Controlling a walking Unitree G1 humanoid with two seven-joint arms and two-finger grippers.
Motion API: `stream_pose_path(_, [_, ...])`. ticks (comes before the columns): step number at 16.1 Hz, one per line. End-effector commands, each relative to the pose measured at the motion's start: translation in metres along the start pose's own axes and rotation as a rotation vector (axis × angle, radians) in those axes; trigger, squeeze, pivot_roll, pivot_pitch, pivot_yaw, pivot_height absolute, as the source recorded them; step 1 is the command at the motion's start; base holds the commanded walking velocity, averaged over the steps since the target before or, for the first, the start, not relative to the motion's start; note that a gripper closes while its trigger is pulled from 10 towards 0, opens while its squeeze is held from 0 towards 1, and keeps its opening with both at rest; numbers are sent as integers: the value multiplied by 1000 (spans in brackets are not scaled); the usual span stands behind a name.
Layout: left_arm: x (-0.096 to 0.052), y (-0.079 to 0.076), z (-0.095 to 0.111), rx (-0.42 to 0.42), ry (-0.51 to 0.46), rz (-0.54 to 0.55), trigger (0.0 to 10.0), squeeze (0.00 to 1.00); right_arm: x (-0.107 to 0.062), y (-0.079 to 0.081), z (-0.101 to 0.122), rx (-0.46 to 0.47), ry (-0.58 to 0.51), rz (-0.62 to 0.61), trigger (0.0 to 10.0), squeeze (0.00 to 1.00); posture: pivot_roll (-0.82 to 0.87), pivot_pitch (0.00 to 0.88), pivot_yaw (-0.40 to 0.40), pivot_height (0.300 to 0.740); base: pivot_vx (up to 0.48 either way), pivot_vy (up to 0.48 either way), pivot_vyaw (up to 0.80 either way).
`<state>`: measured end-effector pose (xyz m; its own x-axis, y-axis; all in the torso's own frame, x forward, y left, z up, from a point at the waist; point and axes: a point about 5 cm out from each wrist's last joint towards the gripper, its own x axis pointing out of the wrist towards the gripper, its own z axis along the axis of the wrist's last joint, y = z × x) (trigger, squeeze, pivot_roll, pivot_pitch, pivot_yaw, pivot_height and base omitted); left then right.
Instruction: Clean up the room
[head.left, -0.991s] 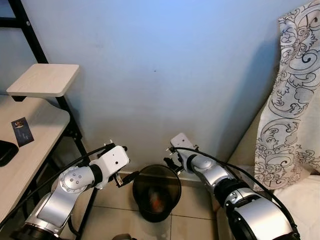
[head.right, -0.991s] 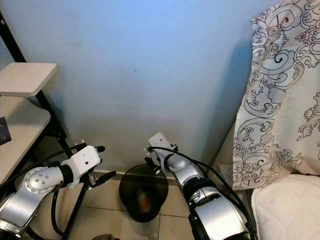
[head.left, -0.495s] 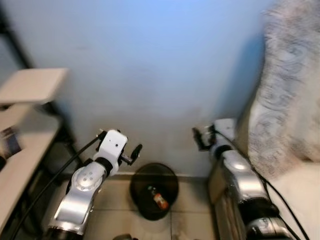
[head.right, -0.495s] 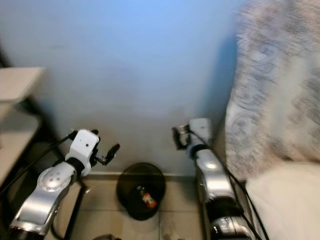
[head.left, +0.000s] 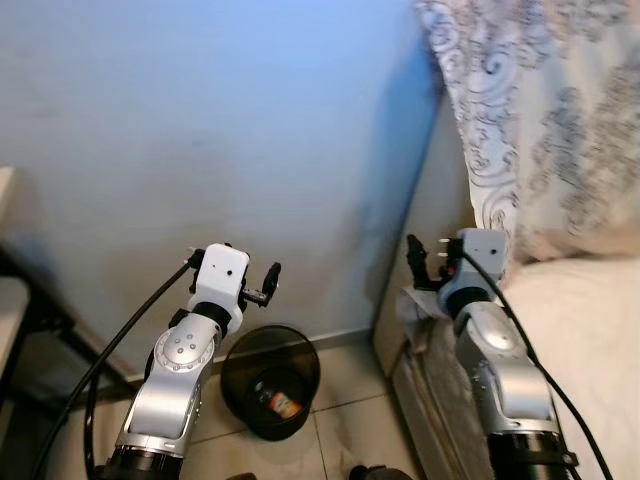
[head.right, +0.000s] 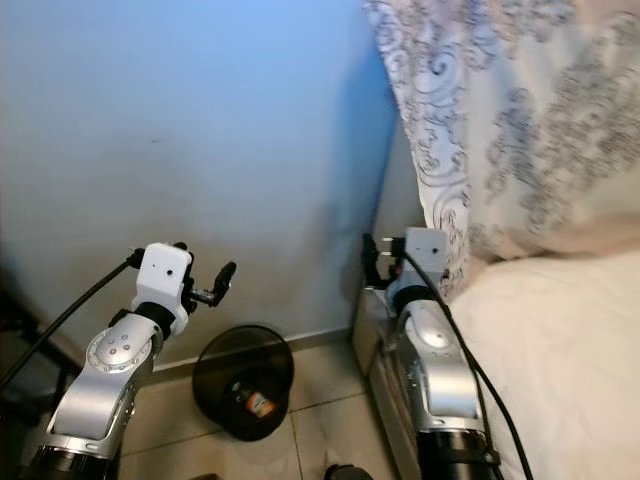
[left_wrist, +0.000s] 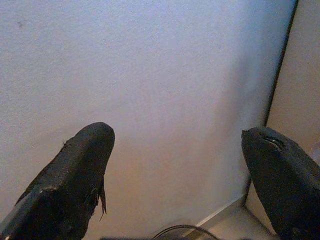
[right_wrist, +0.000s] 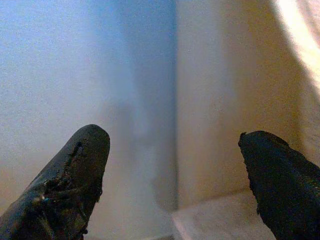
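Trash bin (head.left: 270, 380) — round, black, see-through — stands upright on the tiled floor (head.left: 350, 420) by the blue wall (head.left: 200, 130), mouth up, with a small bottle (head.left: 277, 401) inside. Left gripper (head.left: 262, 285) and right gripper (head.left: 423, 257) hang above, fingers spread.

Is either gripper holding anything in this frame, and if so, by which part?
Nothing is held. The left gripper and right gripper both stand open and empty, facing the wall.
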<state>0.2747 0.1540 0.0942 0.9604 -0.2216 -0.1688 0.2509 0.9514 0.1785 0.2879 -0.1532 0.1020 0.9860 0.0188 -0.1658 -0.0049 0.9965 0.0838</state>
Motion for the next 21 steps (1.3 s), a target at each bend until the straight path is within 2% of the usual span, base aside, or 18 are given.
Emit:
stream_pose_path(1, [-2, 4, -2, -9, 4, 21, 10000, 0, -2, 1, 3, 9, 7, 8, 10000, 1000, 8, 0, 9, 740, 0, 0, -781])
stream_pose_path(10, [0, 6, -2, -1, 0, 17, 10000, 0, -3, 3, 5, 30, 28, 4, 10000, 1000, 11, 0, 14, 740, 0, 0, -767])
stream_pose_path(11, [1, 6, -1, 1, -1, 16, 10000, 0, -3, 2, 6, -14, 14, -13, 10000, 1000, 11, 0, 15, 740, 0, 0, -756])
stream_pose_path(13, [3, 6, 2, 3, -6, 13, 10000, 0, -2, 8, 8, -35, -17, 18, 10000, 1000, 13, 0, 15, 740, 0, 0, -716])
stream_pose_path(14, [4, 6, 2, 5, -7, 12, 10000, 0, -2, 10, 8, 0, -25, 42, 10000, 1000, 12, 0, 17, 740, 0, 0, -675])
stream_pose_path(17, [5, 7, 4, 7, -9, 11, 10000, 0, -2, 5, 10, 22, -40, -1, 10000, 1000, 9, 0, 22, 740, 0, 0, -675])
stream_pose_path(18, [5, 7, 4, 3, -10, 12, 10000, 0, -2, 2, 10, -5, -33, -36, 10000, 1000, 9, 0, 22, 740, 0, 0, -638])
stream_pose_path(21, [6, 8, 4, 0, -11, 15, 10000, 0, -1, 2, 10, 17, -30, -37, 10000, 1000, 9, 0, 22, 740, 0, 0, -560])
